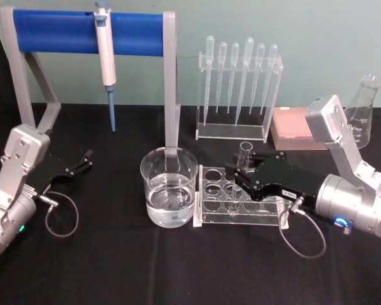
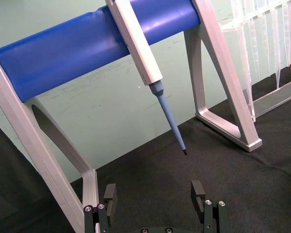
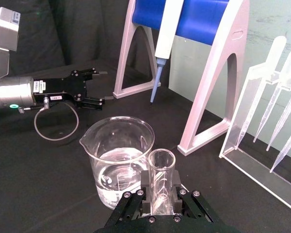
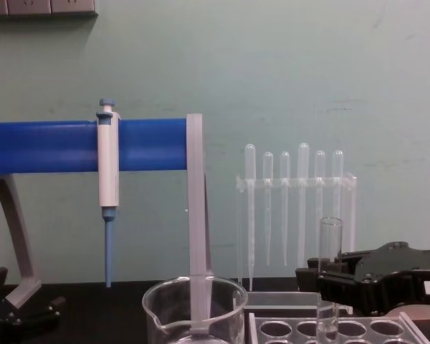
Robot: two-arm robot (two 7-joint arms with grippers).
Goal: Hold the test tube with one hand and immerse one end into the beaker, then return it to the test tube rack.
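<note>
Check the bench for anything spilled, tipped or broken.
Nothing stands out. The beaker stands upright with clear liquid inside, the test tube is upright in the right hand over the rack, and the left hand rests open.

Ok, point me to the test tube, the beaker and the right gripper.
test tube (image 3: 161, 180): right wrist view, glass wall below the rim.
beaker (image 1: 169, 184): head view, front glass wall.
right gripper (image 3: 161, 203): right wrist view, midway between the fingertips clamping the tube.

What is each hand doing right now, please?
Left hand: open, empty, left of the beaker.
Right hand: shut on the tube, upright in the rack.
</note>
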